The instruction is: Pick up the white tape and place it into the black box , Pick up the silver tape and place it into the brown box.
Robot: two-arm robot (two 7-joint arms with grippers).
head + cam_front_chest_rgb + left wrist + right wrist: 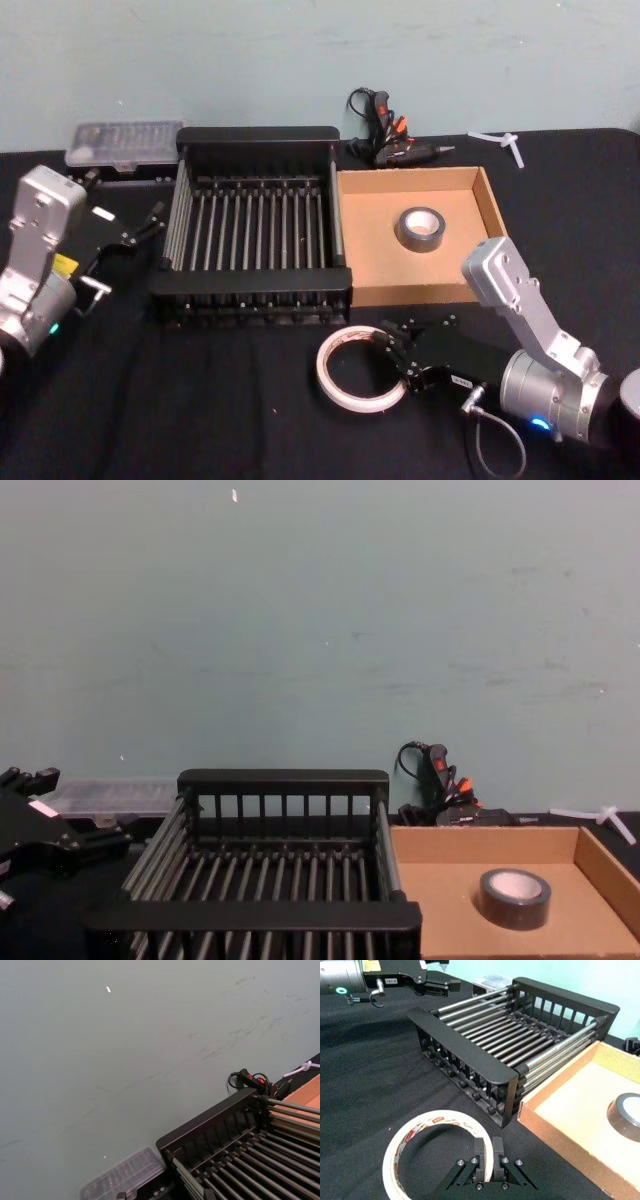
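Already the silver tape (419,229) lies in the brown box (362,250); the black box (255,145) waits empty. Right gripper (484,1160) pinches the white tape (410,1142) wall on the table: lift clear over the near rim. Left gripper (150,222) idles beside, jaws open.

A pale blue-green wall (320,610) rises behind the desk (230,400), scuffed with faint dark streaks and a few small white flecks. The desk is covered in black cloth. Along its far edge lie a clear plastic case (125,143), a black and orange glue gun (392,135) and a small white plastic piece (503,143).
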